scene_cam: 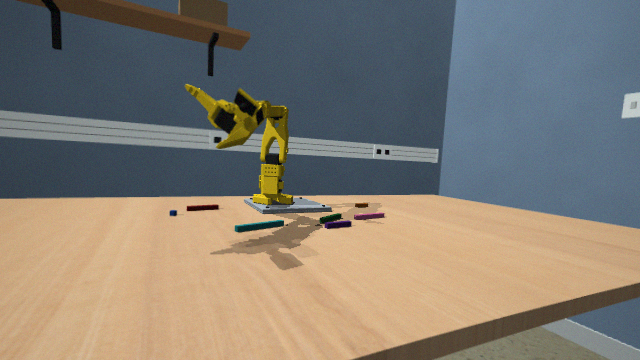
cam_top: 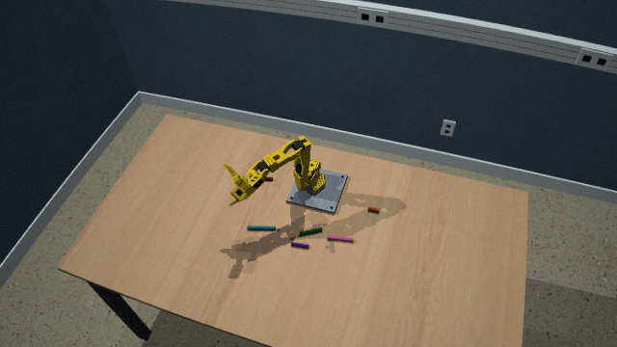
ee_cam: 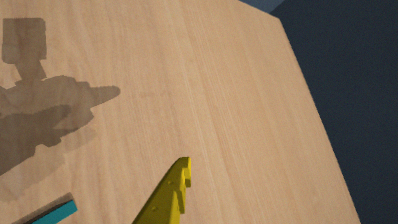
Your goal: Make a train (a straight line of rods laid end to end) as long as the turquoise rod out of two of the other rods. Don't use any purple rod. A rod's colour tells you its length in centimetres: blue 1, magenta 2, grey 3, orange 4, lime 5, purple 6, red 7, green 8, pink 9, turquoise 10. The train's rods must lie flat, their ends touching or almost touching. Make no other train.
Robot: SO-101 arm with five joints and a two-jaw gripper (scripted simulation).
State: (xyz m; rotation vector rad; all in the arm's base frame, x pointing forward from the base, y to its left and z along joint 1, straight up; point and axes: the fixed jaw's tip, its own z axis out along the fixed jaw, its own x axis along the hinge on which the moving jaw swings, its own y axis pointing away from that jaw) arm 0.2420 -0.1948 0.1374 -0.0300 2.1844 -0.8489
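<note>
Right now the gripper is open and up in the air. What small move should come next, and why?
Probably lower the open, empty gripper toward the blue rod, the small piece near the red rod. Blue plus the long pink rod should match the turquoise rod without purple, and blue looks the easier one to carry.
</note>
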